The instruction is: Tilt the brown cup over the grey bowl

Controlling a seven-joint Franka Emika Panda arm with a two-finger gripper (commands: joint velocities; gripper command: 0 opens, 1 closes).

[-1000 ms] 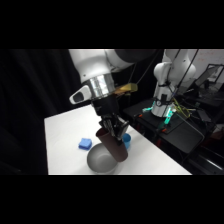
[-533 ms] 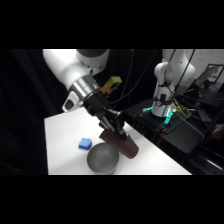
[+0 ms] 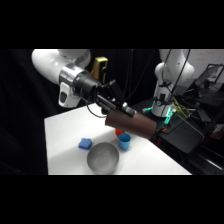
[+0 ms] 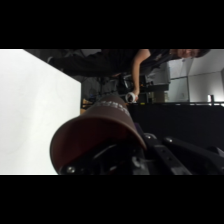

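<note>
Gripper (image 3: 116,111) clamped on brown cup (image 3: 134,123), cup lying near horizontal in the air.
Ref grey bowl (image 3: 103,157) on white table (image 3: 62,131): brown cup is above & right of it, not over it; blue cup (image 3: 124,141) just right of bowl rim; blue block (image 3: 85,144) just left.

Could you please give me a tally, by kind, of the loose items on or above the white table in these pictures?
Cups: 2, the brown cup held on its side by the gripper, and a blue cup
Bowls: 1, the grey bowl
Flat blue items: 1, a blue square piece
Partly hidden red items: 1
Total: 5
</note>
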